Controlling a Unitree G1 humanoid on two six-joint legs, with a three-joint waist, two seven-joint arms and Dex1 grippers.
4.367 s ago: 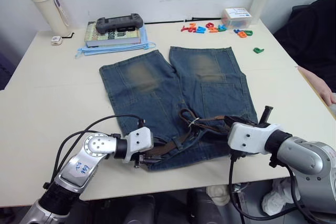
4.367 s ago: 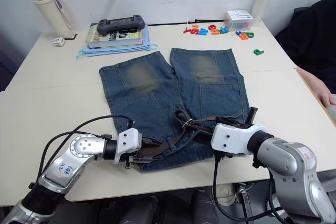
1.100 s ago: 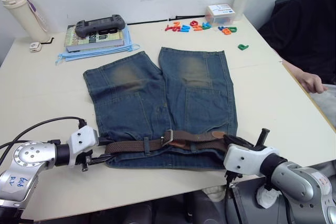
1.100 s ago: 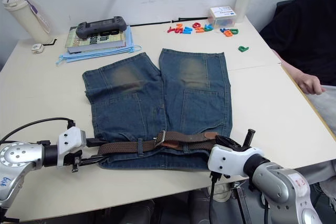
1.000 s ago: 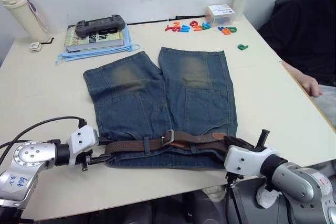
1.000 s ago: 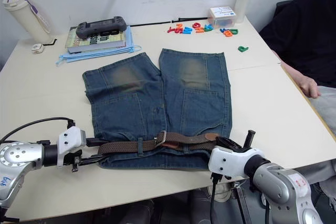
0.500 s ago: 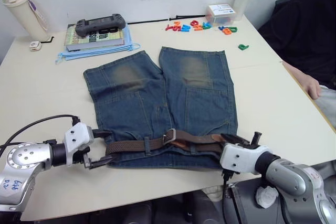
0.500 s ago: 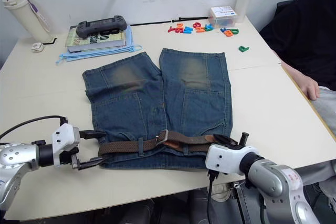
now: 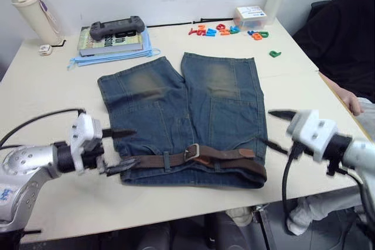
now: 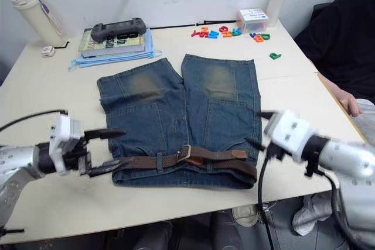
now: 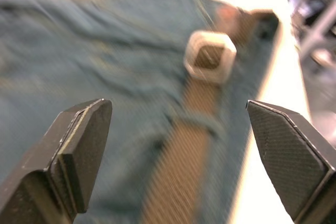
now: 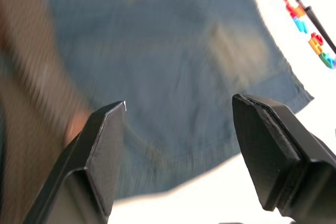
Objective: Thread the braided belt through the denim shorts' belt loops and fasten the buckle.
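Your denim shorts (image 9: pixel 184 115) lie mid-frame, the braided belt (image 9: pixel 193 157) along their lower edge, buckle (image 9: pixel 191 152) fastened. Both grippers, left (image 9: pixel 120 149) and right (image 9: pixel 270 127), have just released, pulled clear, fingers spread. Judged complete: 2 arms withdrawing.

Denim shorts (image 10: pixel 187 121) flat mid-frame, braided belt (image 10: pixel 176 161) along the waistband, buckle (image 10: pixel 184 153) near centre. Left gripper (image 10: pixel 104 149) wide open at the belt's left end; right gripper (image 10: pixel 258 128) open, right of shorts.
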